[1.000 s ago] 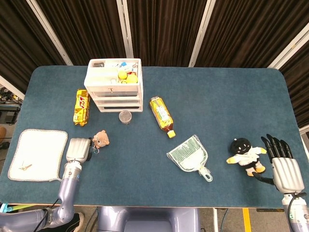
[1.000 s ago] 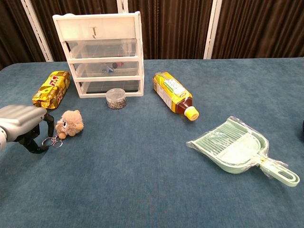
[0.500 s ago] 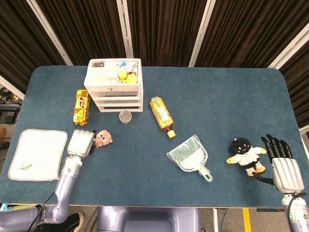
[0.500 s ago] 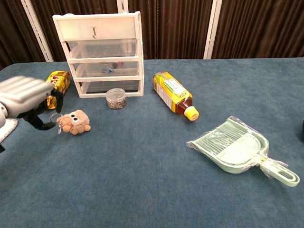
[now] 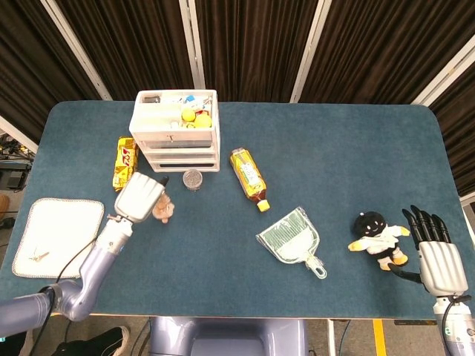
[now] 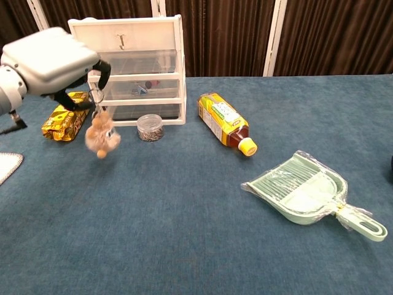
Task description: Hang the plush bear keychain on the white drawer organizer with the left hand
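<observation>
While the blue worktop (image 5: 334, 163) spreads beneath everything, we see the white drawer organizer (image 6: 134, 67) standing at its far left, a small hook (image 6: 121, 42) on its top front. Our left hand (image 6: 52, 60) hovers just in front and left of it, fingers (image 6: 101, 69) pinching the keychain ring; the plush bear (image 6: 101, 137) dangles below, off the surface. The hook lies up and rightward. Our right hand (image 5: 438, 259) rests far away, fingers spread, holding nothing.

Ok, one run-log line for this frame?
left hand: holds bear keychain aloft | drawer organizer: hook empty | right hand: idle, open
</observation>
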### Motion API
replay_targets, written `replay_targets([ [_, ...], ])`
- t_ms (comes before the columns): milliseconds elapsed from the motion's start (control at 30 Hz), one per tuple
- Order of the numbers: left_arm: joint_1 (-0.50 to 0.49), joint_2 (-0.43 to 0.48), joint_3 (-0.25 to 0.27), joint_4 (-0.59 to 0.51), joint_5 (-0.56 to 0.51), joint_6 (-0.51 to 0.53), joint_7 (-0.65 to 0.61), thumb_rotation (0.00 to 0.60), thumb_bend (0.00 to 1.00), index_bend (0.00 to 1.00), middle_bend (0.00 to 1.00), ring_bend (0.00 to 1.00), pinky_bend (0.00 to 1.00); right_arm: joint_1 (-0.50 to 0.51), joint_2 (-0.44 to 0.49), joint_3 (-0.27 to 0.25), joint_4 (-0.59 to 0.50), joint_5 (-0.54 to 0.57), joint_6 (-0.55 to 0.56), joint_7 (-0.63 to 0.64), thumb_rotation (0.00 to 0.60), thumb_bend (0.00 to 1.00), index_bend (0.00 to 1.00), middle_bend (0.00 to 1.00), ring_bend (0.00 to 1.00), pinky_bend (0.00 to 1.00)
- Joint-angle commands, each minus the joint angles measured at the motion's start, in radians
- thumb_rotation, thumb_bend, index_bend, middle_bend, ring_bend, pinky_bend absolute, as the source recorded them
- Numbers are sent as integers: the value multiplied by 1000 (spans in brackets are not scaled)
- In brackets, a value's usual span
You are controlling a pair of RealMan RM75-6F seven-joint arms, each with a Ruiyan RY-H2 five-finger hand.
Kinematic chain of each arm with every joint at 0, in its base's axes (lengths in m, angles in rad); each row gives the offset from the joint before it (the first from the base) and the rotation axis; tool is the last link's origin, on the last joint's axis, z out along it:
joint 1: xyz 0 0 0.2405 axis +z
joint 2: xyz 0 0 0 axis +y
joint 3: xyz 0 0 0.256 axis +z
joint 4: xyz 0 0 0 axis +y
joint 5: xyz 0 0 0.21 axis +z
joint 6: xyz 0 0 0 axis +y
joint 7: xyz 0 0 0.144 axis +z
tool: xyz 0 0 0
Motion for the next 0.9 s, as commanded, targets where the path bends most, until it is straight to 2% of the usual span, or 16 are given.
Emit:
replay_targets([
  [33, -42, 11, -4, 67, 62, -18, -37, 600, 303, 468, 938, 867, 761, 0, 0, 0, 0, 0, 0, 1, 600, 53, 16, 0, 0, 0],
  [433, -114, -26, -27, 232, 168, -16, -125, 600, 303, 469, 936, 866, 761, 3, 2, 1, -1, 8, -11, 12, 600, 54, 15, 0, 0, 0],
  [900, -184, -96, -66, 407, 179, -44, -213, 600, 304, 470, 936, 866, 761, 5, 1, 4, -1, 18, -17, 15, 600, 54, 15, 0, 0, 0],
])
